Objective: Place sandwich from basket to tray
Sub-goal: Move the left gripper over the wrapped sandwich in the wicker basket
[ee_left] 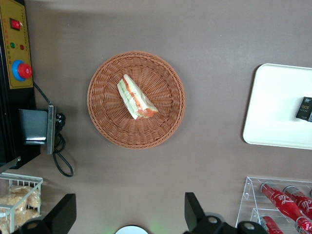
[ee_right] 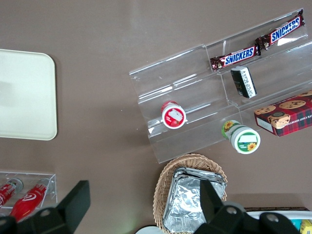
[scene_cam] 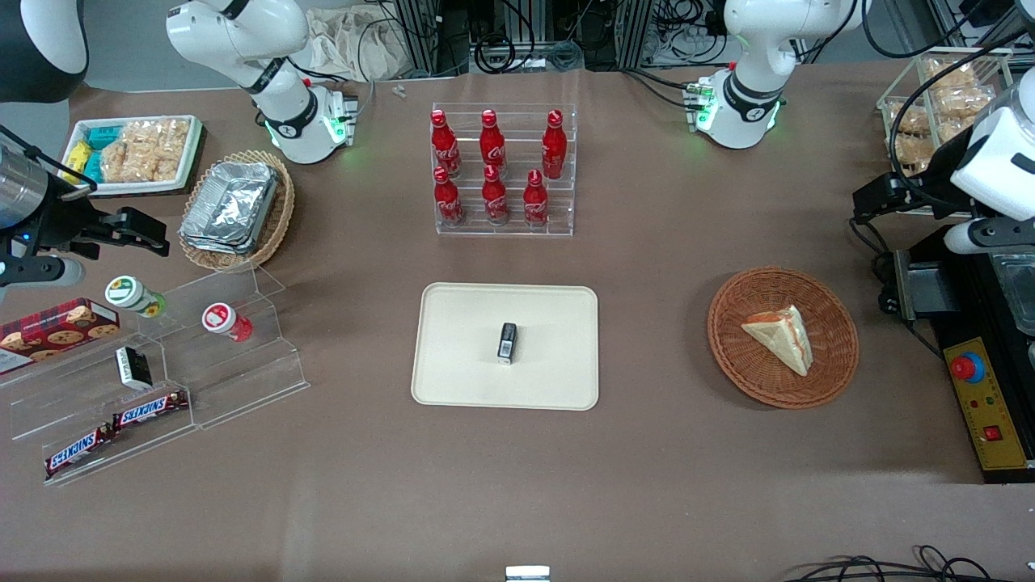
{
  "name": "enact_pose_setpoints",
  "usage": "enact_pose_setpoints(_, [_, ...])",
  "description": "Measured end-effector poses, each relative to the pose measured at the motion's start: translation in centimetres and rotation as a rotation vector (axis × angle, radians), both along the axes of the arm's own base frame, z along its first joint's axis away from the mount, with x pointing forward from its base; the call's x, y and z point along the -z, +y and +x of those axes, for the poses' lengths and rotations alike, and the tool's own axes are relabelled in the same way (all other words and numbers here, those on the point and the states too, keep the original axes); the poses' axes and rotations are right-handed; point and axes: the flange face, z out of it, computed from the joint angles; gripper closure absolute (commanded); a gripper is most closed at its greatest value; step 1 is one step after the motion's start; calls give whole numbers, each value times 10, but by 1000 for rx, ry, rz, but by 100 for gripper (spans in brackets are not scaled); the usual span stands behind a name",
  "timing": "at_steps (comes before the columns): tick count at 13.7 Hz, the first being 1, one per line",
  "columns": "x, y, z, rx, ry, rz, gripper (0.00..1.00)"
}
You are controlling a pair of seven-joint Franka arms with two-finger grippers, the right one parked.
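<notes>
Gripper point(ee_left: 127, 214) hung high above the basket point(ee_left: 102, 78), fingers apart; sandwich point(ee_left: 136, 97) looked light, soft, slippery-wrapped, best pinched across its flat bread faces

A brown bench point(scene_cam: 517, 485) carries a cream tray point(scene_cam: 453, 356) at centre, a reddish wicker basket point(scene_cam: 732, 356) toward the working arm's end, a clear bottle rack point(scene_cam: 505, 228) farther from the camera, and a stepped acrylic stand point(scene_cam: 242, 380) toward the parked arm's end. The tool point(ee_left: 129, 214), fingers spread wide, hangs above the bench near the basket.

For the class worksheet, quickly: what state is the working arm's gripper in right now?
Left gripper: jaws open, holding nothing, high above the round reddish-brown wicker basket with the triangular clear-wrapped sandwich.
</notes>
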Motion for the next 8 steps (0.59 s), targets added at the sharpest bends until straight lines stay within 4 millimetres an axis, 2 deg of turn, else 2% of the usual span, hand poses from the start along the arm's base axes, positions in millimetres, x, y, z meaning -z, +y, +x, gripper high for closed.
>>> enact_pose_setpoints(3, [1,0,-3,-6,4,2,0])
enact_pose_setpoints(5, [9,2,-3,-16,21,8,0])
enact_pose_setpoints(8, [43,13,-1,-86,76,18,0])
